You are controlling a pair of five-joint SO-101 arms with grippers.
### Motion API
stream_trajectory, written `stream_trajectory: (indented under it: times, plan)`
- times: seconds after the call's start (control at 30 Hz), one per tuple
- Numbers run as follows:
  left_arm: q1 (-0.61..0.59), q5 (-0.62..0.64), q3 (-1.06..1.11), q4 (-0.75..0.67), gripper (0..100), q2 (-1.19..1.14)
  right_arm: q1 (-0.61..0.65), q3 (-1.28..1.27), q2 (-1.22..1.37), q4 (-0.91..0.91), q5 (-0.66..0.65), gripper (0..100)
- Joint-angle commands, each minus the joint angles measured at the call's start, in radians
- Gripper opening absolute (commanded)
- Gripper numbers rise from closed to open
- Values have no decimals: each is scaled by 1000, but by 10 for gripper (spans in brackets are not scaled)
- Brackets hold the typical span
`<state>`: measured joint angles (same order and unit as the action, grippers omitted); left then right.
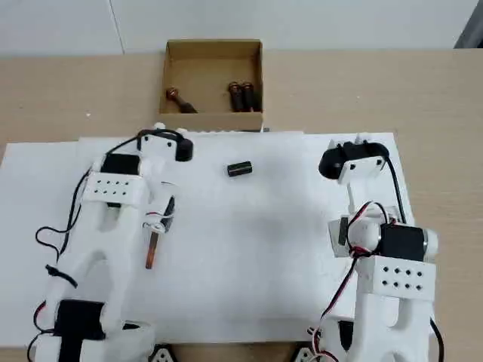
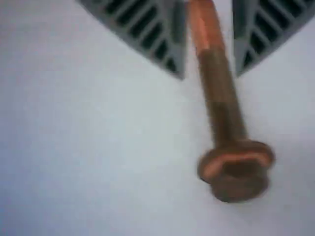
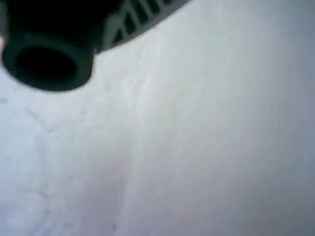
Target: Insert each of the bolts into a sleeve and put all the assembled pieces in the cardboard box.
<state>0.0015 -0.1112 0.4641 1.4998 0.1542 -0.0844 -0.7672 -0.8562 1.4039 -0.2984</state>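
Note:
My left gripper (image 1: 160, 223) is open around a copper bolt (image 1: 153, 247) at the left of the white sheet. In the left wrist view the bolt (image 2: 224, 113) runs out between the ribbed fingers (image 2: 147, 34), its flanged head away from them and on the sheet. At the right of the sheet, my right gripper (image 1: 343, 231) is shut on a black sleeve (image 3: 47, 61), whose open bore faces the wrist camera beside a ribbed finger (image 3: 133, 19). A second black sleeve (image 1: 239, 168) lies loose near the sheet's far middle. The cardboard box (image 1: 213, 50) stands behind it.
Inside the box lie assembled pieces: one at the left (image 1: 181, 102) and two at the right (image 1: 243, 96). The white sheet (image 1: 249, 256) covers the wooden table (image 1: 60, 90). Cables hang from both arms.

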Motion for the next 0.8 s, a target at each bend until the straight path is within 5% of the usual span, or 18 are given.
stream_trajectory:
  times: [0.0,0.77]
  plan:
    - [-25,-17,-38,-34,82,-3,-10,8,-13,-16,-26,4]
    - [-23,-17,219,-259,97,-3,-10,8,-13,-15,-49,4]
